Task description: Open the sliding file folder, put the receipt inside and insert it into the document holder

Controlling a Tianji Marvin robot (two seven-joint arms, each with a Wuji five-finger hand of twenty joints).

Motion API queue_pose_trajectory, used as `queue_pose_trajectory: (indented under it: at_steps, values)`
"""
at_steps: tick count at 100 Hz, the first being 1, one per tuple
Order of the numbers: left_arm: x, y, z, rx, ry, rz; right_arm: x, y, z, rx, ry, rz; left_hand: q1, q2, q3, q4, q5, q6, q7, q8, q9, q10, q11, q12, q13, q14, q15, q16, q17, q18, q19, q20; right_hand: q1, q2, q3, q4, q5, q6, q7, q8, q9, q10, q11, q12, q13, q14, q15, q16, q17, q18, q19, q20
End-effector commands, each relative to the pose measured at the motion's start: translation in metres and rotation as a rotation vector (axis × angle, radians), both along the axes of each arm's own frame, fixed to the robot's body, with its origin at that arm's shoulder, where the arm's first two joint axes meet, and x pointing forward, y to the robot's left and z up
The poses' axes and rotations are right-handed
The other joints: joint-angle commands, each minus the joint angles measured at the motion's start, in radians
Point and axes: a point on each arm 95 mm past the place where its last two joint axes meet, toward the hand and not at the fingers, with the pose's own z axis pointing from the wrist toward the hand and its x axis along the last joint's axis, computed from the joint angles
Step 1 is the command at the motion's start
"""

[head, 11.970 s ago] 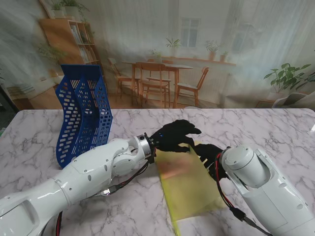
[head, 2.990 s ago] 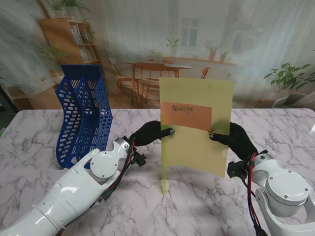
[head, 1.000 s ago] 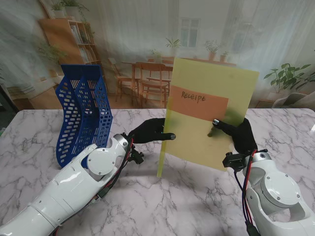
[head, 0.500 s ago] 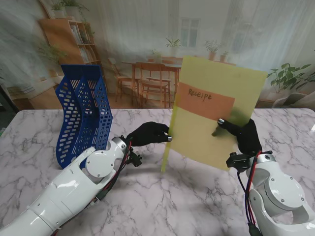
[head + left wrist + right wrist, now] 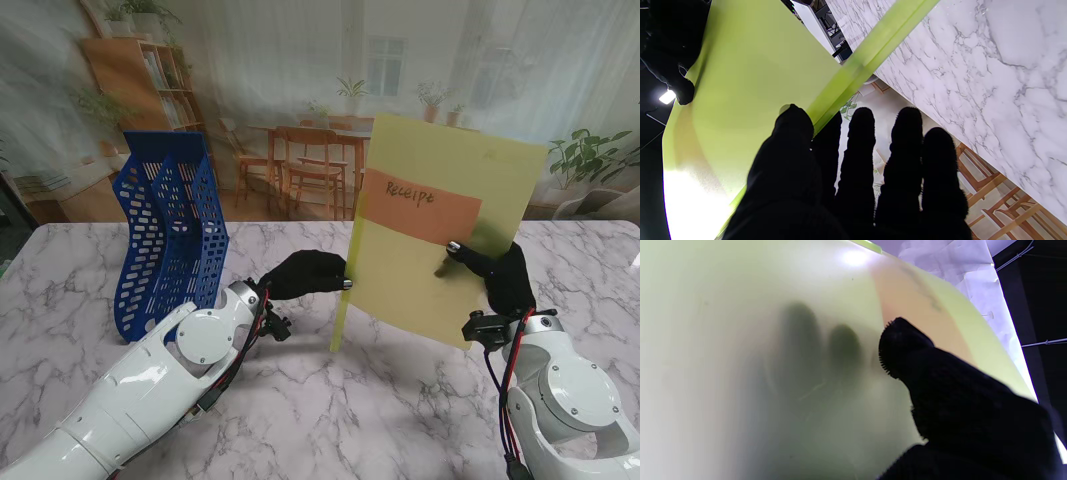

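Stand view: both hands grip the upright folder (image 5: 420,270), receipt (image 5: 420,207) inside.

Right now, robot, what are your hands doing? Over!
Left hand and right hand both grip the folder, upright, receipt inside. Document holder on my left, path unobstructed.

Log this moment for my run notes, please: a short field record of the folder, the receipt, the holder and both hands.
folder: yellow-green sliding file folder, held upright off the table
receipt: orange slip seen through the folder, upper part
holder: blue document holder, left side of table, apart from the folder
left hand: pinching the folder's spine edge
right hand: gripping the opposite edge
table: marble table
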Motion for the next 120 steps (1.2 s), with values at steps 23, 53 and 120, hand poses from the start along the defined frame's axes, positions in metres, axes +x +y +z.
queue_pose_trajectory:
  at_steps: [23, 53, 120]
  values:
    - [-0.001, -0.006, 0.008, -0.023, -0.015, -0.008, 0.001, -0.006, -0.013, -0.173, -0.05, -0.027, 0.082, 0.027, 0.043, 0.041, 0.021, -0.061, 0.099, 0.042, 0.041, -0.027, 0.0, 0.033, 0.018, -0.02, 0.028, 0.011, 0.004, -0.006, 0.039, 0.02, 0.055, 0.076, 0.072, 0.016, 0.01, -0.099, 0.116, 0.042, 0.0, -0.016, 0.073, 0.035, 0.056, -0.023, 0.083, 0.026, 0.041, -0.028, 0.027, -0.006]
    - [0.0, -0.003, 0.013, 0.008, -0.035, -0.019, 0.002, -0.01, -0.025, -0.338, -0.085, 0.006, 0.079, 0.026, 0.045, 0.041, 0.024, -0.06, 0.099, 0.039, 0.049, -0.026, -0.002, 0.033, 0.021, -0.02, 0.03, 0.011, 0.009, -0.005, 0.044, 0.022, 0.057, 0.066, 0.089, 0.016, 0.02, -0.085, 0.116, 0.042, 0.006, -0.001, 0.081, 0.051, 0.063, -0.014, 0.1, 0.033, 0.055, -0.018, 0.034, -0.01]
    - [0.006, -0.002, 0.019, -0.005, -0.037, -0.01, 0.006, -0.011, -0.049, -0.59, -0.06, 0.103, 0.078, 0.027, 0.046, 0.039, 0.023, -0.061, 0.095, 0.033, 0.044, -0.031, -0.006, 0.031, 0.016, -0.017, 0.028, 0.011, 0.004, -0.004, 0.047, 0.024, 0.061, 0.038, 0.13, 0.01, 0.041, -0.033, 0.109, 0.039, 0.025, 0.035, 0.085, 0.082, 0.071, 0.012, 0.154, 0.065, 0.099, 0.02, 0.031, -0.036]
